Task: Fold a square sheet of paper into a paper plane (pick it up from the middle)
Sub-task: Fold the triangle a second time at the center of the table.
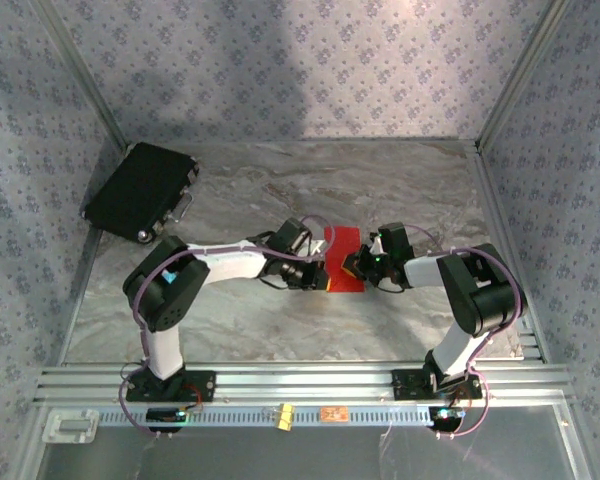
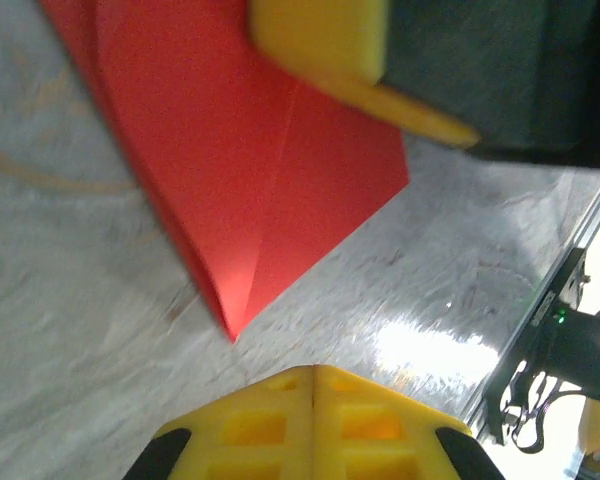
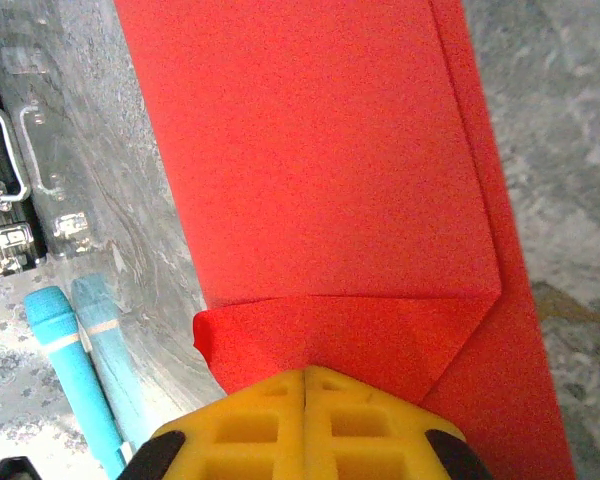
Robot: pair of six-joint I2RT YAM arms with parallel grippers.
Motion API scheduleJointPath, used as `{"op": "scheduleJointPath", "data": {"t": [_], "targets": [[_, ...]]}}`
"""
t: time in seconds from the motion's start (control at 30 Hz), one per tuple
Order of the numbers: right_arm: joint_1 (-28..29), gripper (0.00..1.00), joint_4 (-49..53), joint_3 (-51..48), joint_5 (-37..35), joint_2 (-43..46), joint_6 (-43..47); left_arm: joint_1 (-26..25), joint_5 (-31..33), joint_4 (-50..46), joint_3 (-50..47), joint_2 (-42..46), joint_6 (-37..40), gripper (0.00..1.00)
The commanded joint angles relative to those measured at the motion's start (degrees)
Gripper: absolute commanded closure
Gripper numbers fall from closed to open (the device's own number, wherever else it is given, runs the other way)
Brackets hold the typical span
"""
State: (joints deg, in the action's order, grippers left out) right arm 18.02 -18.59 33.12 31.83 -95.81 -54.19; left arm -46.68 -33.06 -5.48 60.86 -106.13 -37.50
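Observation:
The square sheet of paper is bright red and lies folded into a long strip on the marble table between my two grippers. In the right wrist view the paper has a small corner flap turned in, and my right gripper is shut with its tips on that flap. My left gripper is shut on nothing, just off the paper's pointed corner. A yellow finger of the right gripper rests on the paper. From above, the left gripper and right gripper flank the strip's near end.
A black case leans at the back left corner; its latches appear in the right wrist view. A blue-tipped tool lies left of the paper. Aluminium rails run along the near edge, with a small orange tag.

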Motion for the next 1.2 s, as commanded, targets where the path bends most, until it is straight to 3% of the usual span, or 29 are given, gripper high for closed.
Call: {"op": "scheduleJointPath", "data": {"t": [0.0, 0.27, 0.57, 0.83, 1.17], "targets": [[-0.5, 1.0, 4.3, -1.9, -3.4, 0.1, 1.2, -0.2, 1.8, 2.1, 3.9, -2.2, -1.2, 1.0], [-0.4, 1.0, 3.6, -1.9, -3.5, 0.2, 0.9, 0.7, 3.8, -1.2, 10.3, -9.4, -0.7, 1.0], [-0.4, 1.0, 2.5, -0.6, -1.6, 0.7, 1.2, -0.1, 5.6, -5.9, 5.8, -10.5, 2.1, 1.0], [0.7, 0.99, 8.0, 1.6, -2.4, 7.3, 4.4, -0.1, 7.5, -6.9, 5.1, -10.5, 2.4, 1.0], [4.2, 1.0, 1.4, -2.2, 0.9, 0.3, 1.6, 0.1, 8.4, -7.3, 5.5, -10.5, 2.2, 1.0]]}}
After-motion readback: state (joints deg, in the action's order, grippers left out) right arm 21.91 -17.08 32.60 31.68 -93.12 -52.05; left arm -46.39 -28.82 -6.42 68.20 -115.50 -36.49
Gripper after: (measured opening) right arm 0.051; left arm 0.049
